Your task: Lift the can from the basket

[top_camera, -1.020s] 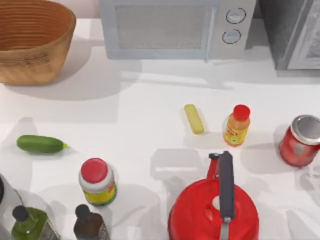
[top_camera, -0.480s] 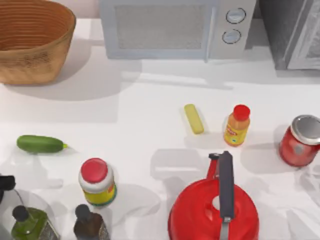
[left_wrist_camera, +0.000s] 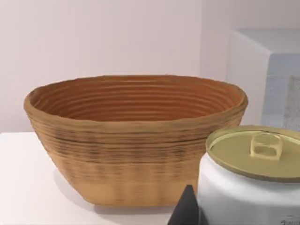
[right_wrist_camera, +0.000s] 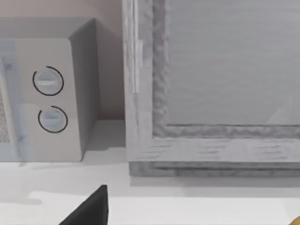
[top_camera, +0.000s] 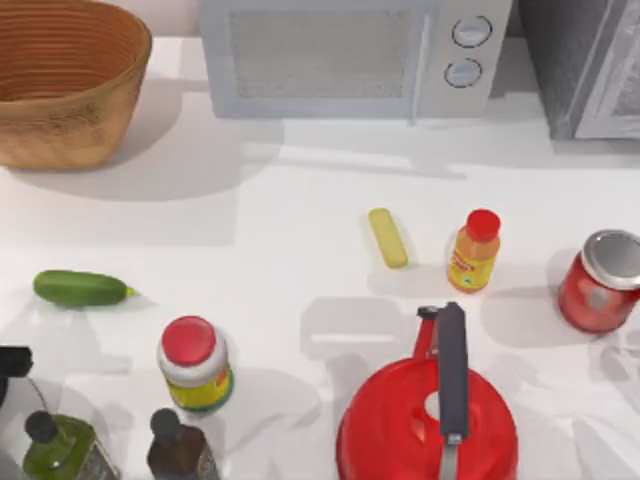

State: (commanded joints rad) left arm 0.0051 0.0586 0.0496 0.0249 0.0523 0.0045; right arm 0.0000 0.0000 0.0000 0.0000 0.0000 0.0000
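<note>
Since half a second ago the dark left gripper (top_camera: 12, 362) at the top view's left edge has edged slightly inward; everything else on the table lies as it did. Whether its fingers are apart or together cannot be told. From the left wrist, one dark pointed fingertip (left_wrist_camera: 186, 209) shows just beside the can (left_wrist_camera: 251, 180), which sits close to the camera, outside the basket (left_wrist_camera: 136, 140); contact between fingertip and can cannot be judged.

That can is a short cylinder with a smooth white side and a flat, pale gold-beige lid carrying a pull tab. Beyond it the basket is round and woven, tan-brown, with ribbed coils ringing its walls. From above it stands in the table's (top_camera: 290, 230) far left corner (top_camera: 70, 90).

On the white table lie a green cucumber (top_camera: 80, 289), a red-capped jar (top_camera: 195, 365), a glossy red kettle (top_camera: 428, 420) with a dark handle, and an orange bottle (top_camera: 473, 252). From the right wrist, a dark fingertip (right_wrist_camera: 91, 208) of the right gripper shows before the microwave (right_wrist_camera: 47, 96); how its fingers stand cannot be told.
</note>
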